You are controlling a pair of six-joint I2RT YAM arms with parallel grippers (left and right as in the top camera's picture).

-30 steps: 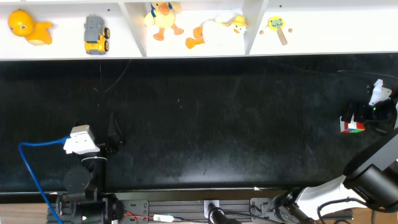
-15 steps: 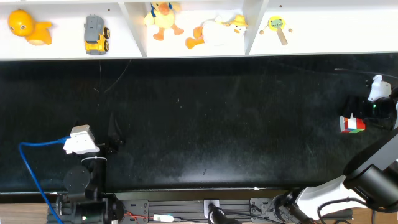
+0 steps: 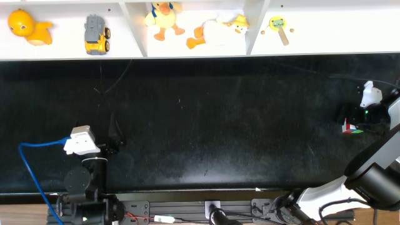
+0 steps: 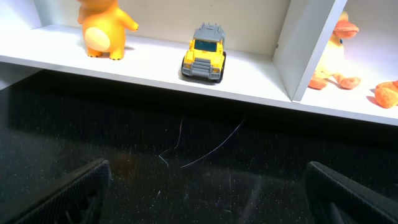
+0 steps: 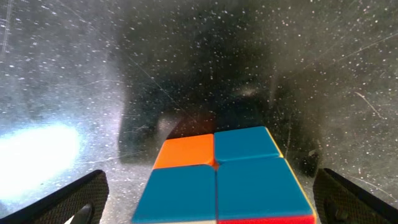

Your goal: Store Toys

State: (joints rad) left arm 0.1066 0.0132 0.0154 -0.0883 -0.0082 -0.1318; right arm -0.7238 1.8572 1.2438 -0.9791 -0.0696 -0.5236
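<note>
A colour-puzzle cube [image 5: 217, 180] with blue and orange squares on top lies on the black table near its right edge. My right gripper [image 5: 208, 190] is open and sits low around it, one finger on either side. From above, the right gripper [image 3: 361, 117] covers most of the cube [image 3: 350, 129]. Back at the near left, my left gripper [image 3: 114, 132] is open with nothing in it, and its wrist view shows the left gripper [image 4: 208, 190] facing the shelf.
A white shelf [image 3: 200, 50] with dividers runs along the far edge. It holds an orange duck [image 3: 28, 26], a yellow truck [image 3: 97, 34], a plush duck [image 3: 164, 17], a white plush [image 3: 215, 31] and a small round toy [image 3: 278, 26]. A blue cable [image 3: 31, 169] loops by the left arm.
My right gripper has shifted left over the cube, so it now hides most of it in the top view. The left arm has not moved.
</note>
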